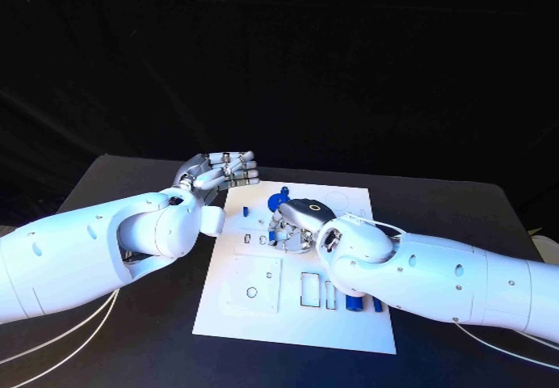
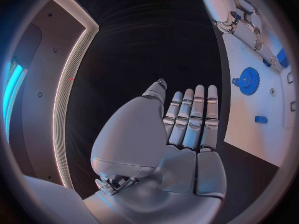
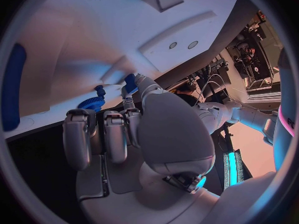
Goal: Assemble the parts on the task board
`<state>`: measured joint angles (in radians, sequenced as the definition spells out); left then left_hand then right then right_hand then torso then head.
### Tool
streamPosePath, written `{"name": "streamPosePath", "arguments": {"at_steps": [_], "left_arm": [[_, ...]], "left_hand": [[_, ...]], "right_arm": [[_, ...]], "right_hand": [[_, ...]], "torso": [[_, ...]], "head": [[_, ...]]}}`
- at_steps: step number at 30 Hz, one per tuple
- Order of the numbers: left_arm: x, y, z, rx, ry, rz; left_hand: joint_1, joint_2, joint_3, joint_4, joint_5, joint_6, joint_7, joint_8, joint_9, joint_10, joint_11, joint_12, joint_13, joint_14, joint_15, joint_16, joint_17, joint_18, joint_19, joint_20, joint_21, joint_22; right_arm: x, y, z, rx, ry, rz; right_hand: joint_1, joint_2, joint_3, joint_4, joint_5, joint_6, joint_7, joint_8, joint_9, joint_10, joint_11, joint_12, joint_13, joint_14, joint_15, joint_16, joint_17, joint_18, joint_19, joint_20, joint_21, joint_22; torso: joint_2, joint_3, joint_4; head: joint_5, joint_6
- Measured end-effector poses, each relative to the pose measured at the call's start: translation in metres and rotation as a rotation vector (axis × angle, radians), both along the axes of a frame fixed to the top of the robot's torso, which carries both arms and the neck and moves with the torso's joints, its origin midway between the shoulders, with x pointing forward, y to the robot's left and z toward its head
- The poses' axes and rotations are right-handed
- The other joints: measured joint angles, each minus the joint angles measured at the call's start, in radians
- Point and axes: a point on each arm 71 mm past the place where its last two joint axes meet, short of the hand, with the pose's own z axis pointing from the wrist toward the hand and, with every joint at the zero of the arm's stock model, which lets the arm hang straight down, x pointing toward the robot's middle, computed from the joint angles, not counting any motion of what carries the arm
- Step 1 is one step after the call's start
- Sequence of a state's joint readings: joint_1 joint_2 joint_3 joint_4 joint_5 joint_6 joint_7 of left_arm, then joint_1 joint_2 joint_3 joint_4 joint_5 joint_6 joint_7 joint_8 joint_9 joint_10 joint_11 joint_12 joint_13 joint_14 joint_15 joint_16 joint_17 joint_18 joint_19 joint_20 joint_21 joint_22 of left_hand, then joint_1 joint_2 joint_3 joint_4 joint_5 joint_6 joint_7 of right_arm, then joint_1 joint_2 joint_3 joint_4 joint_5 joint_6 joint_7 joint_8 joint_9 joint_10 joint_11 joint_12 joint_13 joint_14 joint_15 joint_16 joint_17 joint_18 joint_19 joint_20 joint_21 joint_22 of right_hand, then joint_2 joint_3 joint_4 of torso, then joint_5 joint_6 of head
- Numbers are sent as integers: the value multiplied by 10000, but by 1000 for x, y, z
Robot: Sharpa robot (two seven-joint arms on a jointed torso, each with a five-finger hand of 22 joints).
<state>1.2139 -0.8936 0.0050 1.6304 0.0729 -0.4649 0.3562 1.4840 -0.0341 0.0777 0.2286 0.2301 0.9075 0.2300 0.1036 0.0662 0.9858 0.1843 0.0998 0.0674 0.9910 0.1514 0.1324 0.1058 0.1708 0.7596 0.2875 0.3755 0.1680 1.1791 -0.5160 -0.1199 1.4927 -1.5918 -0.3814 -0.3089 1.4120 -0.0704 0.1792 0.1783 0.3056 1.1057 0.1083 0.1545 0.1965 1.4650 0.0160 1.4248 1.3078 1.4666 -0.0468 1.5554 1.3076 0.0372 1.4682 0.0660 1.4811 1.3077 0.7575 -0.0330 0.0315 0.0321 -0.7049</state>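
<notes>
With the left hand point(image 1: 224, 171) flat, fingers together and holding nothing beside the task board point(image 1: 262, 323) on the worktop, the right hand point(image 1: 297, 226) appears to pinch a small blue part point(image 3: 130, 82) near the blue gear point(image 1: 279, 200), so seating it probably comes next.

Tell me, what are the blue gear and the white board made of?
The blue gear looks like matte plastic: solid even colour, moulded teeth, no shine. The task board looks like smooth white plastic or painted sheet, flat with neat cut-out slots; which one, I cannot tell.
</notes>
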Motion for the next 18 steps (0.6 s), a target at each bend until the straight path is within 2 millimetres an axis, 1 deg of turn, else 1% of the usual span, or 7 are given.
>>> {"name": "streamPosePath", "arguments": {"at_steps": [3,5,8,10,14,18], "left_arm": [[0,0,0,-1,0,-3],[0,0,0,-2,0,-5],[0,0,0,-2,0,-7],[0,0,0,-3,0,-8],[0,0,0,-3,0,-7],[0,0,0,-2,0,-5]], "left_hand": [[0,0,0,0,0,0,0,0,0,0,0,0,0,0,0,0,0,0,0,0,0,0],[0,0,0,0,0,0,0,0,0,0,0,0,0,-1,0,0,0,0,0,0,0,-1],[0,0,0,0,0,0,0,0,0,0,0,0,0,-1,1,0,-1,-1,0,0,0,-1],[0,0,0,0,0,0,0,0,0,0,0,0,0,-1,1,0,-1,0,0,0,0,-1],[0,0,0,0,0,0,0,0,0,0,0,0,0,-1,1,0,-1,0,0,0,0,-1],[0,0,0,0,0,0,0,0,0,0,0,0,0,-2,1,0,-2,0,0,0,0,-2]], "right_arm": [[0,1,0,-15,-17,3],[1,1,0,-22,-23,7],[1,2,0,-28,-31,21],[1,3,-1,-36,-35,27],[1,4,-1,-56,-40,26],[1,4,-1,-77,-37,32]], "right_hand": [[-15,-15,-27,27,-1,0,0,0,2,0,0,0,0,0,0,0,0,0,0,0,-19,0],[-27,-27,-27,26,-2,-1,-1,0,149,0,0,0,0,0,0,0,0,0,0,0,-37,-1],[-40,-41,-28,26,-2,-16,-17,-1,217,0,0,0,0,0,0,0,-1,0,0,0,-37,-1],[-91,-92,-28,26,-2,-17,-17,-1,263,0,0,0,0,0,0,0,-1,0,0,0,-37,-1],[-169,-118,-28,26,-2,-17,-17,-1,264,0,0,-39,0,0,0,0,-1,0,0,1,-86,-2],[-199,-88,-55,54,-53,-17,-18,-2,220,0,0,-39,0,0,0,0,-1,1,0,1,-86,-2]], "torso": [[0,0,-1],[0,0,-2],[0,0,-2],[0,-1,-2],[-1,-4,-1],[-1,-5,-2]], "head": [[5,-4],[7,-7],[8,-11],[9,-12],[14,-12],[19,-9]]}}
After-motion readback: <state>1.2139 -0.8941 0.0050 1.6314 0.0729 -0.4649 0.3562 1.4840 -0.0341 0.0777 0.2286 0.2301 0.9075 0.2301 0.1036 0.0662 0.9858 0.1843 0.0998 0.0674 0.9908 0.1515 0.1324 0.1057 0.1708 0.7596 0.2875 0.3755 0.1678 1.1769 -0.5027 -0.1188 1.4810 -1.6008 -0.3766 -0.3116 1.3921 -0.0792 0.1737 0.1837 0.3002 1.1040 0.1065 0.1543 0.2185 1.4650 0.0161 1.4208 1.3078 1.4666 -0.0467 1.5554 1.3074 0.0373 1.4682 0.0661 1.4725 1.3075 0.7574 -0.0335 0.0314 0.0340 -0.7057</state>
